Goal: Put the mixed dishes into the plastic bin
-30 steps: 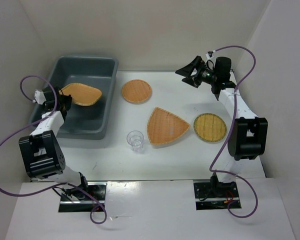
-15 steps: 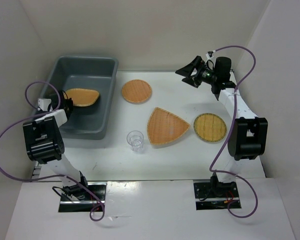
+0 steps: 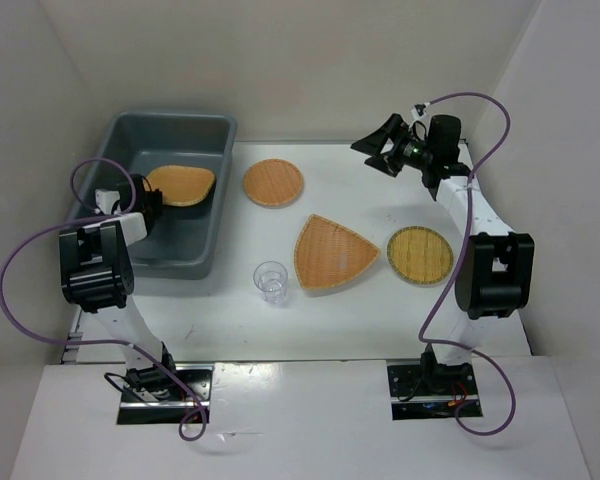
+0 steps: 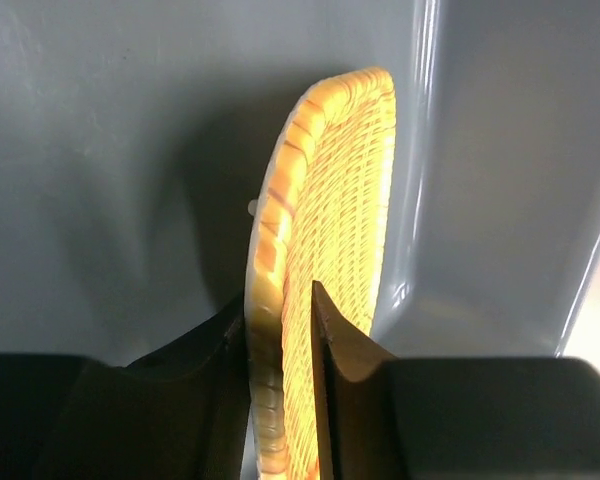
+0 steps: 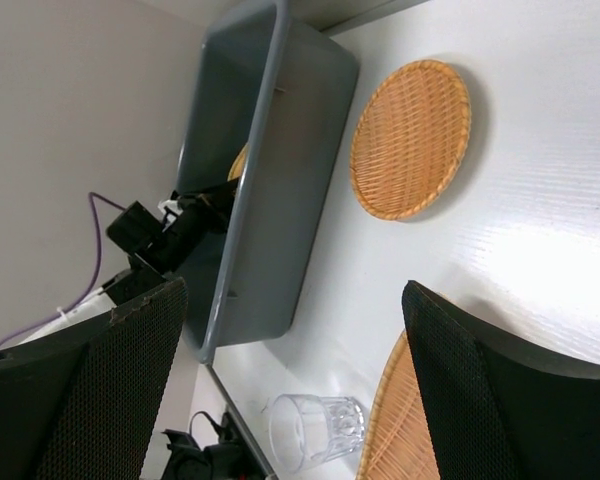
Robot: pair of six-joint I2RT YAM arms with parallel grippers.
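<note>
L: left gripper (image 4: 280, 325) opening around tray (image 4: 325, 190) rim inside bin (image 3: 170, 140) | R: right gripper (image 3: 376, 152) spread wide, idle | HANDLING: tray likely light, stiff, thin; pinch rim edge

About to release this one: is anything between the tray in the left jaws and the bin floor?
Nothing visible does. The left jaws are opening around the rim of the rounded-square woven tray, which is inside the grey plastic bin. Around it, the left wrist view shows only bare grey bin floor and wall.
</note>
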